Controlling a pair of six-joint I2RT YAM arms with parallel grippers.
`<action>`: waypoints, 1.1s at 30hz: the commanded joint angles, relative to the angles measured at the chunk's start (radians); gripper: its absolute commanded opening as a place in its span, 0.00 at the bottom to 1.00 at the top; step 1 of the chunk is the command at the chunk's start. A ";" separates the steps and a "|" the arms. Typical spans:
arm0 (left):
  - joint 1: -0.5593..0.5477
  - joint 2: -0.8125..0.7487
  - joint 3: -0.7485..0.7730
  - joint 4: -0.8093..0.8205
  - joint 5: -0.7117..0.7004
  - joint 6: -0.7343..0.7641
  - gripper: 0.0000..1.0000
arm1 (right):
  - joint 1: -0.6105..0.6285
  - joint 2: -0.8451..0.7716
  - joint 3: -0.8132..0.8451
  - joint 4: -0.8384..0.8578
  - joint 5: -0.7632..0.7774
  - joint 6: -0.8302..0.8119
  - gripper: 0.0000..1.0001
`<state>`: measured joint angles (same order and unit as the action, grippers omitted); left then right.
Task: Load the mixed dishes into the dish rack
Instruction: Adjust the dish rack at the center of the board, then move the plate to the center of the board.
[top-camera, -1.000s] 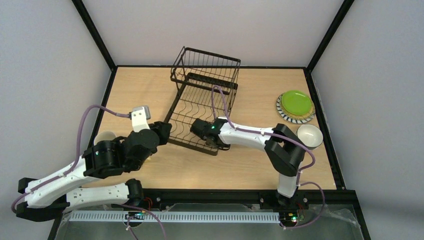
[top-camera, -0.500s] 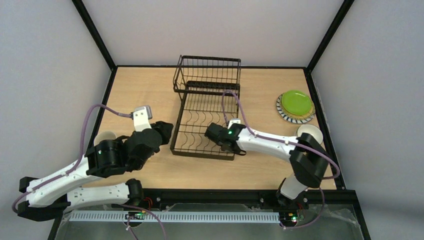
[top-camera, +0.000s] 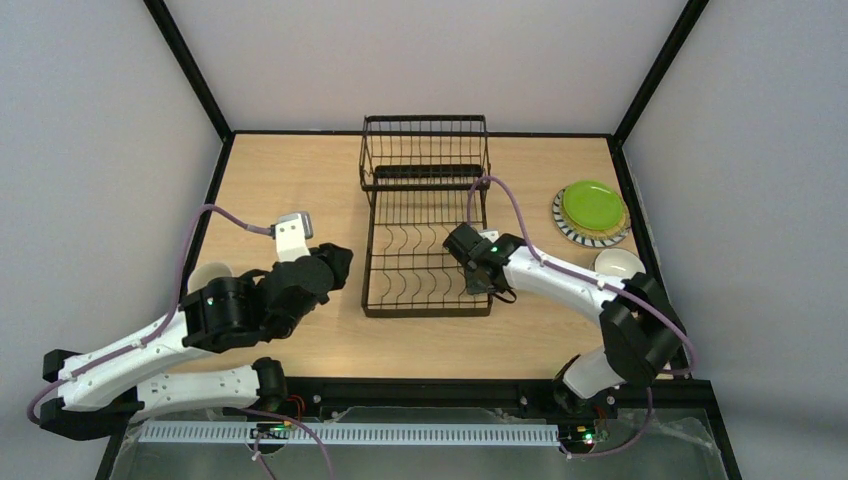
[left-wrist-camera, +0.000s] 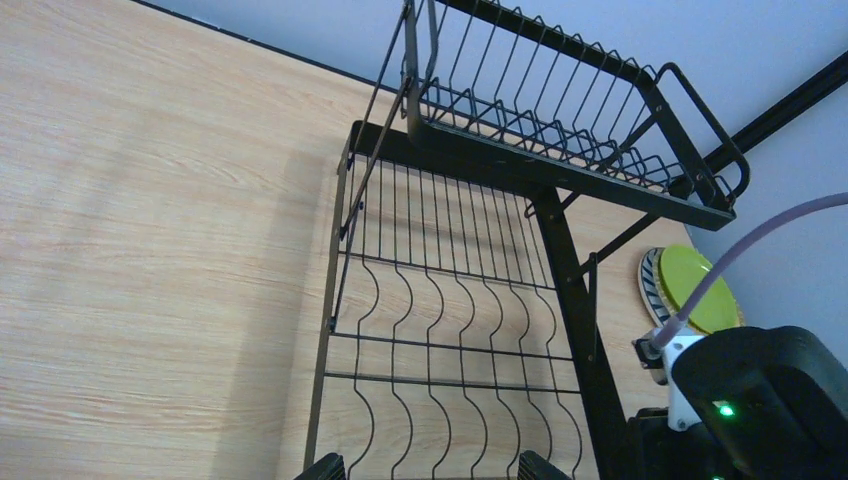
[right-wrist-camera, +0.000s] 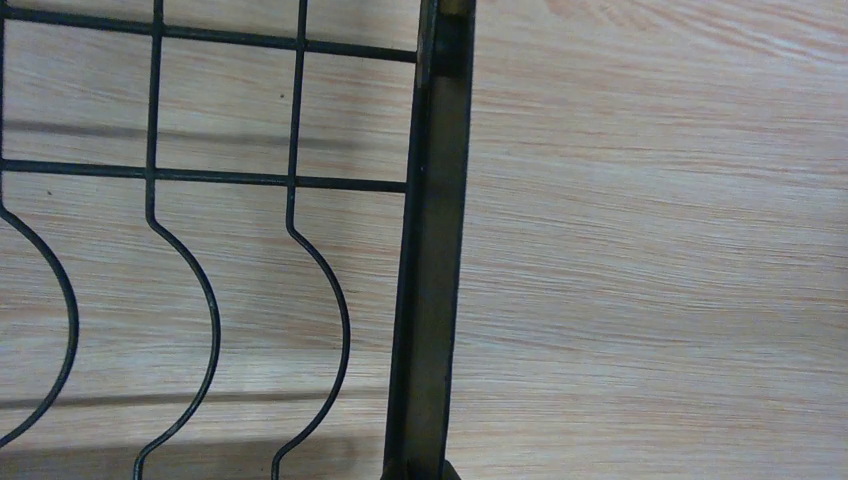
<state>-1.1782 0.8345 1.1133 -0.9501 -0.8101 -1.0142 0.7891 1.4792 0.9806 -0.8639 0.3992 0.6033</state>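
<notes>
A mug, a bowl and three stacked plates are seen on the light wooden counter (top-camera: 300, 180), and none of them is in the rack, so the loading is judged not to have begun.

At the far left of the overhead view, a cream ceramic mug (top-camera: 208, 274) stands on the counter, half hidden behind the left arm. The left end effector (left-wrist-camera: 432, 468) is held with its fingers spread wide and nothing between them. It is aimed across the rack from above its left side.

The black metal wire dish rack (top-camera: 425, 215) sits in the middle of the counter. Its curved plate dividers are toward the bottom of the frame and its raised wire basket is toward the top. Both sections are bare.

The right end effector (right-wrist-camera: 437, 238) is pressed together on the rack's right side rail, which is seen running between the two finger pads in the wrist view.

Further right, near the counter's edge, a lime green round plate (top-camera: 592, 205) lies on a tan plate, and both rest on a white plate with a striped rim (top-camera: 566, 232). Just below that stack stands a white bowl (top-camera: 618, 263), partly covered by the right arm's elbow.

Every visible dish remains to be loaded. Whether more dishes are hidden under the arms cannot be told.
</notes>
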 joint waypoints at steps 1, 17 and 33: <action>0.005 0.005 -0.008 -0.005 -0.012 -0.009 0.99 | 0.002 0.059 0.030 0.055 -0.047 -0.130 0.00; 0.019 0.005 -0.014 -0.001 -0.016 0.008 0.99 | -0.028 0.113 0.050 0.049 -0.047 -0.118 0.22; 0.046 0.040 0.007 0.023 0.010 0.032 0.99 | -0.028 0.022 0.072 -0.023 -0.019 -0.037 0.84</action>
<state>-1.1446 0.8593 1.1110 -0.9390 -0.7948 -0.9977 0.7586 1.5558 1.0065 -0.8436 0.3595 0.5468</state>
